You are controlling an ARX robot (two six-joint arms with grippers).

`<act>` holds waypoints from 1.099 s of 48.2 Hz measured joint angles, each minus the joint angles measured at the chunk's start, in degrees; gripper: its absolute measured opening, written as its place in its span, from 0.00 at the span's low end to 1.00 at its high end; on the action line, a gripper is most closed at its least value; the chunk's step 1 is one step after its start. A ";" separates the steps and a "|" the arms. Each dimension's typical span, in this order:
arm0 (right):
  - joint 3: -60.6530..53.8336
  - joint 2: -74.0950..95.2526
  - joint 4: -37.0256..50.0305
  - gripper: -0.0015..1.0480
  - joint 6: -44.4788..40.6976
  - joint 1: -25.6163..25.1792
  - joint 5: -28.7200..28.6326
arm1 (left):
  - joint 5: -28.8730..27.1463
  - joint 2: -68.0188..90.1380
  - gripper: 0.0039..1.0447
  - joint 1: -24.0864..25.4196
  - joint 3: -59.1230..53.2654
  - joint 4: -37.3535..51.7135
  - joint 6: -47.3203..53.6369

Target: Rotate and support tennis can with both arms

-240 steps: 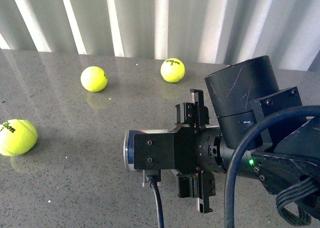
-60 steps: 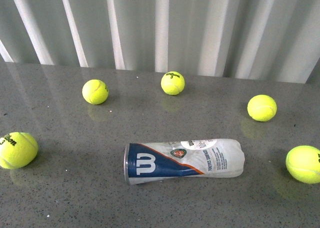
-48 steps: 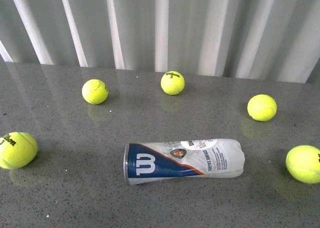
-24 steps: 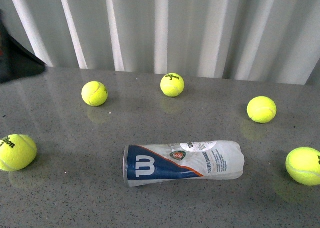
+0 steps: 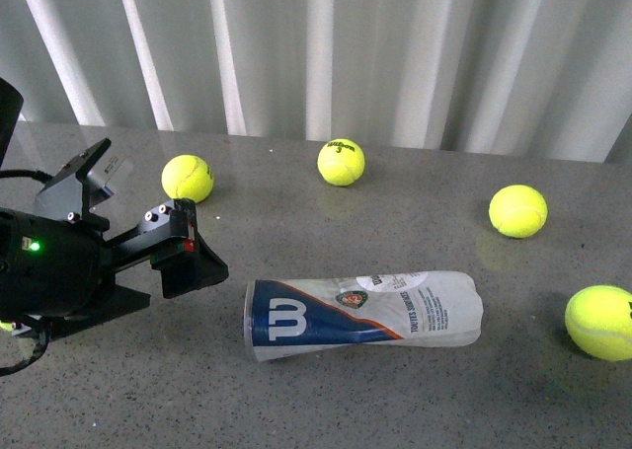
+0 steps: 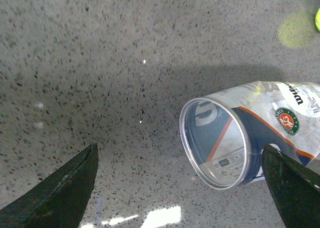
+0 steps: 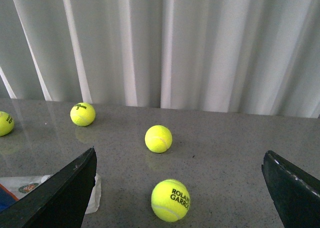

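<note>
Tennis can point(image 5: 363, 306) was seen lying on its side on the grey speckled table point(image 5: 148, 390), its silver-rimmed end turned toward the left gripper point(image 6: 180, 149). That gripper's fingers were spread wide, near the rim but apart from it. The right gripper point(image 7: 180, 152) was likewise spread open and empty.

A grey, dark-speckled, glossy tabletop point(image 5: 326, 410) of stone-like material carries everything. A clear plastic tennis can point(image 5: 365, 306) with a blue-and-white label and an orange stripe lies on its side near the front middle. Its silver metal rim point(image 5: 247, 321) points left. Five yellow-green felt tennis balls rest on the surface, all apart from the can: the left-edge ball, the far-left ball point(image 5: 187, 178), the far-middle ball point(image 5: 341, 162), the right-hand ball point(image 5: 517, 210) and the right-edge ball point(image 5: 599, 322). Faint reflections of the balls show in the polish.
</note>
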 joint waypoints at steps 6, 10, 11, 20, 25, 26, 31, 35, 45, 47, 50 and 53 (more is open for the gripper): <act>0.00 0.00 0.00 0.93 0.00 0.00 0.00 | 0.61 1.14 0.94 -0.83 -0.13 3.45 -4.66; 0.00 0.00 0.00 0.93 0.00 0.00 0.00 | 0.31 2.36 0.94 -1.44 -0.13 6.67 -8.59; 0.00 0.00 0.00 0.93 0.00 0.00 0.00 | 0.39 2.80 0.94 -1.64 -0.13 7.50 -9.62; 0.00 0.00 0.00 0.93 0.00 0.00 0.00 | 0.57 4.00 0.94 -3.30 -0.15 10.91 -14.86; 0.00 0.00 0.00 0.93 0.00 0.00 0.00 | 0.57 4.85 0.94 -4.61 -0.17 13.22 -17.49; 0.00 -0.02 0.00 0.93 0.00 0.00 0.00 | 0.63 4.96 0.94 -4.74 -0.17 13.42 -17.75; 0.00 0.00 0.00 0.93 0.00 0.00 0.00 | 1.27 5.57 0.94 -6.12 -0.42 15.02 -20.31; 0.00 0.00 0.00 0.93 0.00 0.00 0.00 | 1.64 5.73 0.94 -7.23 -1.03 16.68 -22.64; 0.00 0.00 0.00 0.93 0.00 0.00 0.00 | 1.66 5.81 0.94 -10.34 -2.71 20.44 -28.85; 0.00 0.00 0.00 0.93 0.00 0.00 0.00 | 1.66 5.99 0.94 -11.17 -2.97 21.09 -29.97; 0.00 -0.02 0.00 0.93 0.00 0.00 0.00 | 1.66 6.64 0.94 -12.20 -3.21 22.14 -31.45; 0.00 -0.02 0.00 0.93 0.00 0.00 0.00 | 1.64 7.32 0.94 -12.76 -3.37 23.06 -32.50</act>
